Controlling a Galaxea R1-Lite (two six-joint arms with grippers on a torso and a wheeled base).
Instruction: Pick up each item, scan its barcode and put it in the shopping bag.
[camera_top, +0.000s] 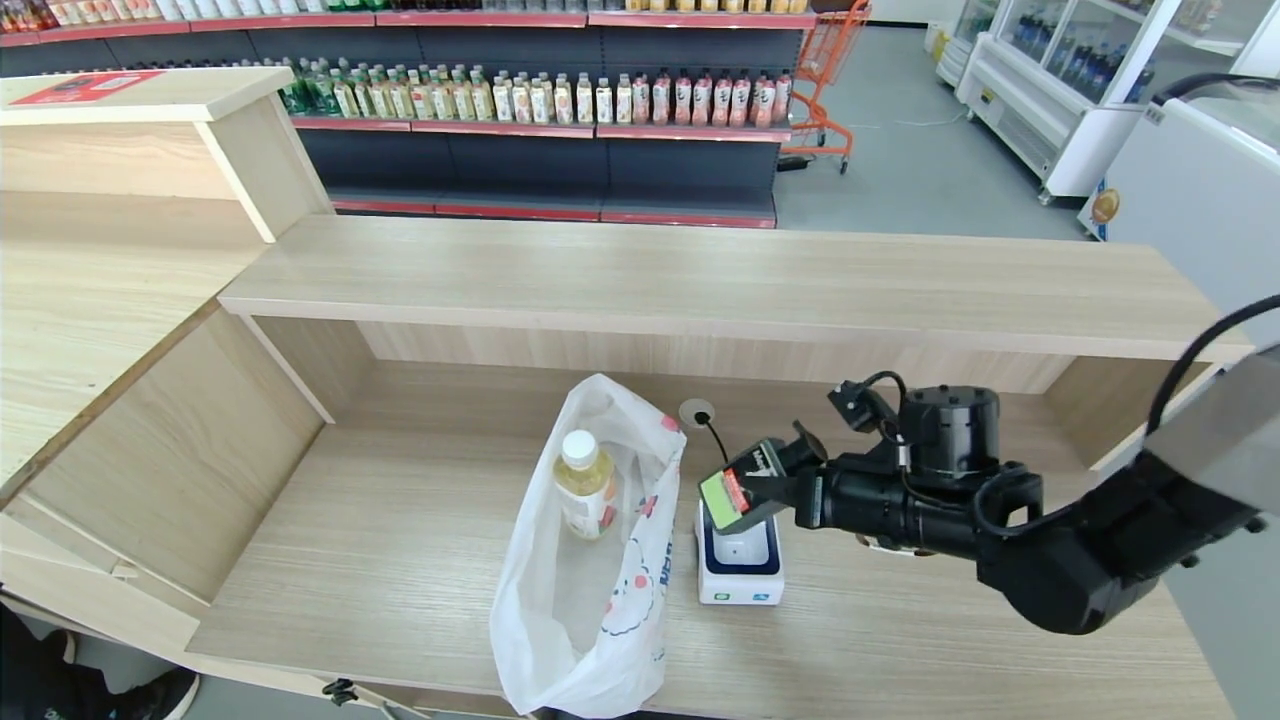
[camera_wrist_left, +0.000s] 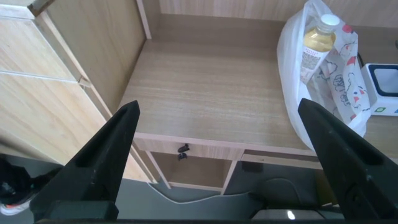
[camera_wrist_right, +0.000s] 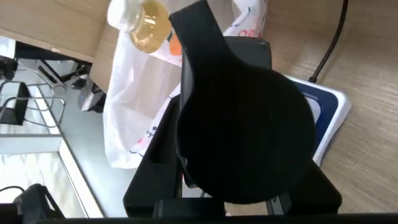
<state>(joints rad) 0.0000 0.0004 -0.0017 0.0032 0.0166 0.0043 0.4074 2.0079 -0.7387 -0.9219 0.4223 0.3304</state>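
The right end effector, clamped on a small green-labelled packet just above the scanner, risked a missed read if the barcode faced away, or a snag on the limp shopping bag at the scanner's nine o'clock.

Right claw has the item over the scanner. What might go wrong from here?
The small dark packet with a green label sits low over the white and blue scanner; lowering the right claw may knock it. The white plastic bag slumps with a yellow-drink bottle inside; a drop may miss.
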